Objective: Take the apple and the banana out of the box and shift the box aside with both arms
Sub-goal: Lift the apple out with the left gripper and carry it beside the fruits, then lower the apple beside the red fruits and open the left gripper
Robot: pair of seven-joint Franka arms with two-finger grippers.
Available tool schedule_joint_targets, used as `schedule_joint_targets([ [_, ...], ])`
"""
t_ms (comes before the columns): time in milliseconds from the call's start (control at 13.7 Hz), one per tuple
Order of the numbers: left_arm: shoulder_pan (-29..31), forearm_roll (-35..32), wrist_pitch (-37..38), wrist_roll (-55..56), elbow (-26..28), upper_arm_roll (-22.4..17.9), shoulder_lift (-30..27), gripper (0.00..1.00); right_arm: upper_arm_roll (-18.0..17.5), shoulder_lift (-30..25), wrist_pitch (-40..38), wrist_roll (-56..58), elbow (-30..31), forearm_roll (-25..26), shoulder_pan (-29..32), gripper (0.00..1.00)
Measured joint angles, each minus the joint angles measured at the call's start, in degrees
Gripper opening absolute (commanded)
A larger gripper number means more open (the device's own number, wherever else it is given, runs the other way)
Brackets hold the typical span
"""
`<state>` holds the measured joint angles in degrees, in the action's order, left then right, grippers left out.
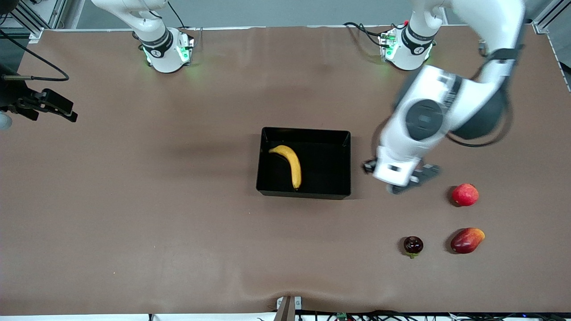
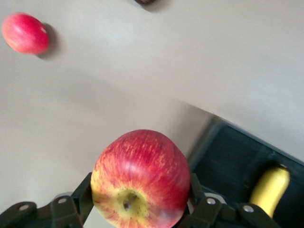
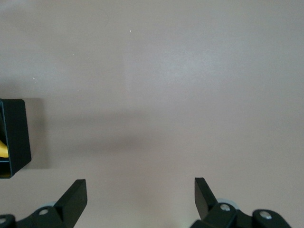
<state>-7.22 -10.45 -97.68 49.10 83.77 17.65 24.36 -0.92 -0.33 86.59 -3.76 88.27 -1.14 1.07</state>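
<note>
My left gripper (image 1: 397, 178) is shut on the red apple with yellow streaks (image 2: 142, 166), fingers either side of it (image 2: 140, 192). It hangs over the table just beside the black box (image 1: 303, 132), toward the left arm's end. The hand hides the apple in the front view. The yellow banana (image 1: 292, 165) lies inside the box and also shows in the left wrist view (image 2: 270, 190). My right gripper (image 1: 67, 111) is open and empty, up near the right arm's end of the table. A corner of the box shows in its view (image 3: 14, 137).
Toward the left arm's end lie a plain red round fruit (image 1: 465, 195), a red-yellow mango (image 1: 467, 240) and a small dark red fruit (image 1: 413, 245), all nearer the front camera than my left gripper. The plain red fruit also shows in the left wrist view (image 2: 24, 33).
</note>
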Motion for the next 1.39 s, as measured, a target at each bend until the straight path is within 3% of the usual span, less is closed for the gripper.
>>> schedule_joint_targets([
  [220, 7.3, -4.9, -0.6, -4.6, 2.6, -0.1, 1.6, 0.0, 0.0, 0.0, 0.0, 0.0, 0.0, 0.0, 0.0, 1.0],
  [512, 12.6, -7.5, -7.4, -5.0, 3.7, -0.1, 8.4, 0.0, 0.0, 0.0, 0.0, 0.0, 0.0, 0.0, 0.0, 1.0],
  [878, 16.4, -7.5, -14.2, -4.8, 3.6, -0.1, 15.5, 0.0, -0.1, 0.0, -0.1, -0.1, -0.1, -1.2, 0.0, 1.0],
  [1390, 16.4, -7.5, -17.2, -2.8, 3.6, 0.1, 17.1, 0.0, -0.2, 0.0, -0.6, -0.1, -0.1, -1.4, 0.0, 1.0],
])
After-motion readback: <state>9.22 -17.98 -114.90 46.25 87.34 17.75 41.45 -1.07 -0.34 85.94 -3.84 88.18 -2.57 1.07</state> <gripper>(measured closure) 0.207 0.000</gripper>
